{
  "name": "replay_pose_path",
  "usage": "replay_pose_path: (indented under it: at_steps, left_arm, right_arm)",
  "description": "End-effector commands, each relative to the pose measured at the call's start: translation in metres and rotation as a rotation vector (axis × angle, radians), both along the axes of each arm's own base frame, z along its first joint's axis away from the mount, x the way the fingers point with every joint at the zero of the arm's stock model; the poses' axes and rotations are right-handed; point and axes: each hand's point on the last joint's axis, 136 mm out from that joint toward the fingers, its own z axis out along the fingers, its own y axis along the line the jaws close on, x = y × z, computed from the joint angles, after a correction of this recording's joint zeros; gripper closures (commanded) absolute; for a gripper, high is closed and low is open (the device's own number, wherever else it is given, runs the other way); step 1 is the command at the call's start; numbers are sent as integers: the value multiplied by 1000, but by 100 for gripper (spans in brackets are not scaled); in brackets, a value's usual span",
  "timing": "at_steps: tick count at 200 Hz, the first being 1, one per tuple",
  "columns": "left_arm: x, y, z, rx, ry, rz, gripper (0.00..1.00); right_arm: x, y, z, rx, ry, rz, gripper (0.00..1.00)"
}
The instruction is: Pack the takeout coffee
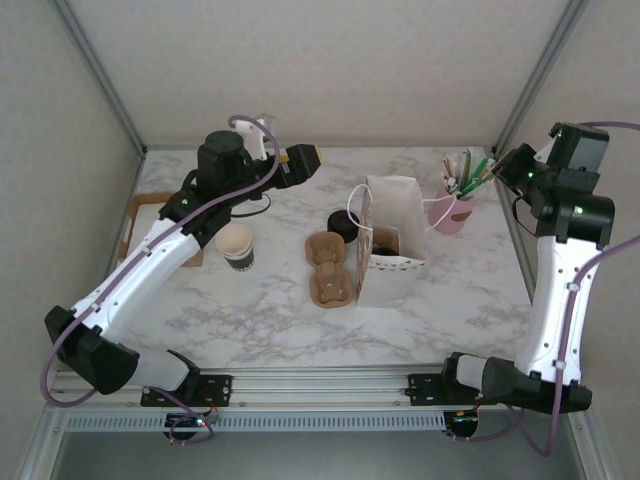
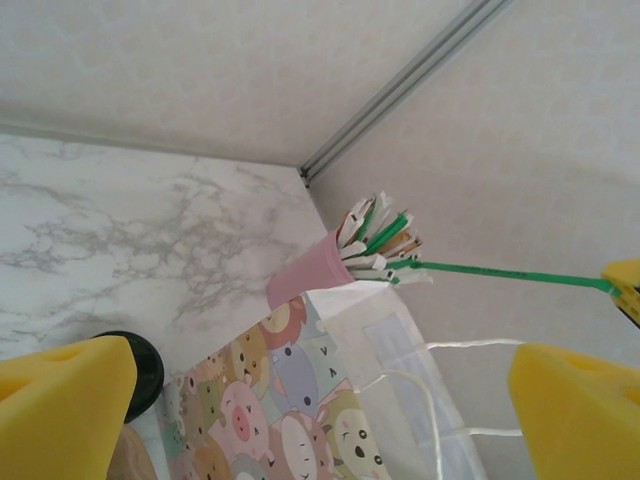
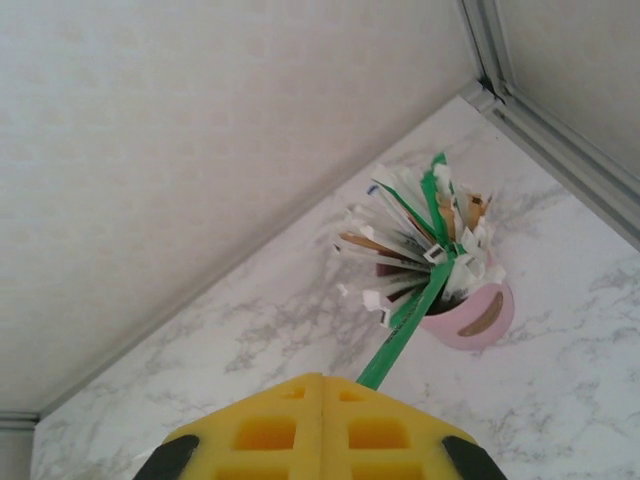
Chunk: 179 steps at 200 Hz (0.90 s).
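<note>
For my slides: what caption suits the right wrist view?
Right gripper, jaws shut on a green stick leading to the pink cup.

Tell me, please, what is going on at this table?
The right gripper is shut on a green stirrer, its far end among the others in the pink cup. The left gripper hangs open above the table, holding nothing. The lidded coffee stands beside the paper bag, not yet packed.

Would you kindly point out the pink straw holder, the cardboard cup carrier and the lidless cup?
pink straw holder (image 1: 440, 218), top external view, side wall
cardboard cup carrier (image 1: 330, 285), top external view, nearer well
lidless cup (image 1: 235, 241), top external view, cream inside
</note>
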Motion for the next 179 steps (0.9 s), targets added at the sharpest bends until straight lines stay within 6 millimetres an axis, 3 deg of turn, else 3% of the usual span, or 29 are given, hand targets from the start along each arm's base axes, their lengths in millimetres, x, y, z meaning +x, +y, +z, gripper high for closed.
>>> replay_pose_path:
  at_steps: [1, 29, 75, 115, 144, 179]
  left_arm:
    - [-6, 9, 19, -32, -59, 39, 4]
    - [-12, 16, 27, -43, -92, 57, 3]
    - [-17, 24, 30, -48, -115, 84, 2]
    - [-18, 31, 26, -30, -113, 116, 2]
    - [-18, 36, 22, -19, -111, 133, 1]
    - [-14, 45, 13, 15, -88, 192, 1]
  right_arm:
    - [-21, 9, 34, -14, -100, 37, 100]
    - [-38, 25, 63, 1, -193, 100, 100]
    - [-61, 68, 108, 83, -326, 319, 100]
    - [-74, 100, 135, 183, -382, 511, 100]
    - [-74, 110, 137, 238, -368, 574, 100]
    - [-71, 124, 114, 311, -244, 644, 100]
